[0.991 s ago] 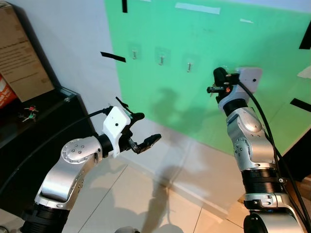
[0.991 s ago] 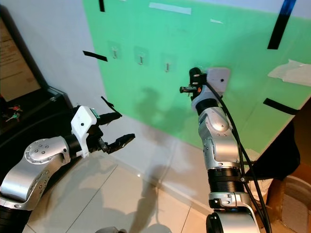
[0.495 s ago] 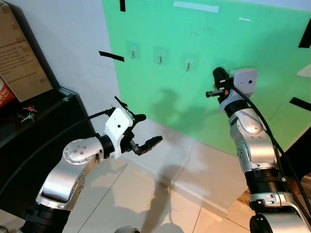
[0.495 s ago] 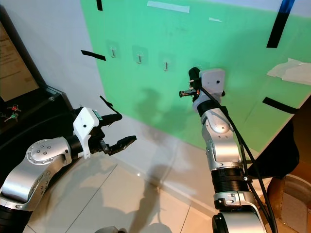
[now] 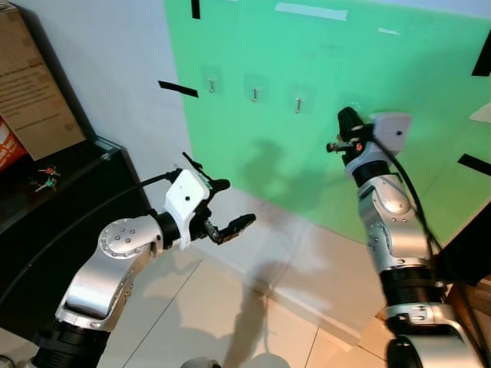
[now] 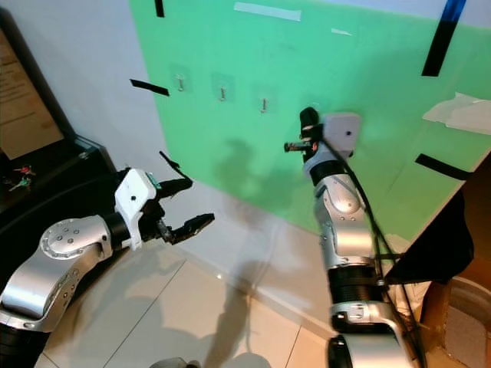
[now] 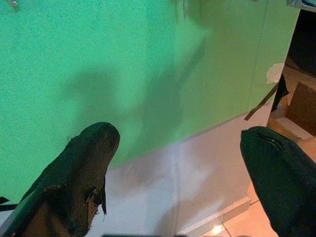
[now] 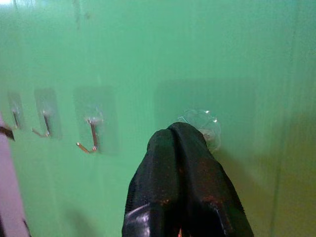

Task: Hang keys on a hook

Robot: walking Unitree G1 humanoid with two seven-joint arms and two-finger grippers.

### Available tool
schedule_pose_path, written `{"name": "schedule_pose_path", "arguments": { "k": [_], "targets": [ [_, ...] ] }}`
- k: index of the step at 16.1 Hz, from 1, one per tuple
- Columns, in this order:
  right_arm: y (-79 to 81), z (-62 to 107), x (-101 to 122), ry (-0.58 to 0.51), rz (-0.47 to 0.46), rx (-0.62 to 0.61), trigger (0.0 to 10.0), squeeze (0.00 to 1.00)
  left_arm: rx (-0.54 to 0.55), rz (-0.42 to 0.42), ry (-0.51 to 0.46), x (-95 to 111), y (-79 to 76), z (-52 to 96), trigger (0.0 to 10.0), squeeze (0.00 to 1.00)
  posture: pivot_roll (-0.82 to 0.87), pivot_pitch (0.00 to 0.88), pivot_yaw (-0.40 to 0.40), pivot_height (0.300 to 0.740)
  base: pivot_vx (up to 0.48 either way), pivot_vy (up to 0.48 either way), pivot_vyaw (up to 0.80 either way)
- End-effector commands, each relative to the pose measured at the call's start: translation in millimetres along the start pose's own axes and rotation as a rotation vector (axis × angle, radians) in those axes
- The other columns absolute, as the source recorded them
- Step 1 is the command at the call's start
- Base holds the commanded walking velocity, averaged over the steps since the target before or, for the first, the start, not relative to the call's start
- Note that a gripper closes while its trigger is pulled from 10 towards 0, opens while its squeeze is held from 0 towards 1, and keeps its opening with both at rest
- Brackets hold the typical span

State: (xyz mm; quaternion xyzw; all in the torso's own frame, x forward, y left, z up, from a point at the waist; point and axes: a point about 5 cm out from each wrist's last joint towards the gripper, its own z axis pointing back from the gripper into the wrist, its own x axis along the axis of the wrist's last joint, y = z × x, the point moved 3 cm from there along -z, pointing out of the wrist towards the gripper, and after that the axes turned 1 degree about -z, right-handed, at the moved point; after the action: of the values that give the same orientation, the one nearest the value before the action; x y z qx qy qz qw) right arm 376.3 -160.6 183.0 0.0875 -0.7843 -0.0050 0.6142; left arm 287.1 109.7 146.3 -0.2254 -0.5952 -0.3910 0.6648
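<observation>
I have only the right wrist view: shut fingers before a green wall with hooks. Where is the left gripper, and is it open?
Observer: The left gripper is held low before the wall, to the left of the right arm. Its fingers are open with nothing between them.
Operator: Do you see keys anywhere?
Observer: A small bunch of keys lies on the black shelf at the robot's far left, away from both grippers.
Operator: How does my gripper stand against the hooks?
Observer: The right gripper is raised at the wall, to the right of the row of three hooks and slightly below it.
</observation>
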Motion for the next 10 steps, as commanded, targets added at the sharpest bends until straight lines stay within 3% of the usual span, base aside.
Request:
{"name": "schedule_pose_path", "arguments": {
  "k": [1, 5, 7, 10],
  "targets": [
    [-37.3, 5.2, -3.8, 0.017, -0.132, -0.196, 10.0, 0.00, 0.006, -0.032, 0.011, 1.6, 3.1, 0.5, 10.0, 0.00, 0.01, 0.000, 0.051, 0.740, 0.000, 0.000, 0.00],
    [-41.0, 11.9, 3.0, -0.072, -0.401, -0.261, 10.0, 0.00, 0.006, -0.040, 0.013, 2.2, 3.4, -0.4, 10.0, 0.00, 0.01, 0.000, 0.052, 0.740, 0.000, 0.000, 0.00],
    [-42.5, 16.8, 8.5, -0.120, -0.458, -0.260, 10.0, 0.00, 0.008, -0.041, 0.013, 2.2, 3.1, -0.3, 10.0, 0.00, 0.01, 0.000, 0.049, 0.740, 0.000, 0.000, 0.00],
    [-41.1, 23.2, 15.9, -0.163, -0.446, -0.220, 10.0, 0.00, 0.010, -0.040, 0.012, 1.8, 2.6, -0.2, 10.0, 0.00, 0.01, 0.000, 0.049, 0.740, 0.000, 0.000, 0.00]
  ]
}}
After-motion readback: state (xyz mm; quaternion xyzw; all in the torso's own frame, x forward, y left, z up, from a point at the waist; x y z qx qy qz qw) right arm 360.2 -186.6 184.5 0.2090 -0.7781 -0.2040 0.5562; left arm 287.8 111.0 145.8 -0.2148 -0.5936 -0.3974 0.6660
